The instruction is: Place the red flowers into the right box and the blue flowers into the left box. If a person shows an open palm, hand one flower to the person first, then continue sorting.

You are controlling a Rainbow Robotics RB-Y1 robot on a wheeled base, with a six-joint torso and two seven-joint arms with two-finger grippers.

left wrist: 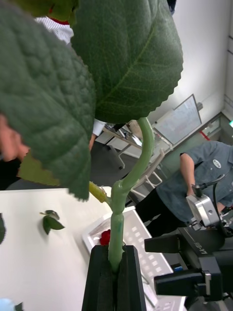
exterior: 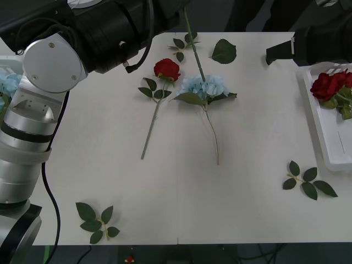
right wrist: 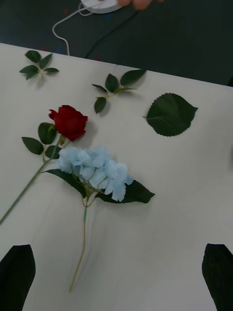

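My left gripper (left wrist: 115, 250) is shut on a thick green flower stem (left wrist: 127, 194) with big serrated leaves; its bloom is hidden. That stem (exterior: 193, 47) hangs down over the table's far middle. Below it lie a red flower (exterior: 166, 69) and a blue flower (exterior: 204, 86) side by side on the white table. My right gripper (right wrist: 117, 247) hovers open to the right of them, and it shows at the far right (exterior: 275, 54). The right box (exterior: 330, 137) holds red roses (exterior: 329, 85). Blue blooms (exterior: 10, 82) show at the far left behind my left arm.
Loose leaf sprigs lie at the front left (exterior: 96, 220), the front right (exterior: 308, 181) and the far middle (exterior: 184, 44). A single big leaf (exterior: 224, 51) lies beside that last one. A person's fingertips (right wrist: 141, 3) show beyond the table's far edge.
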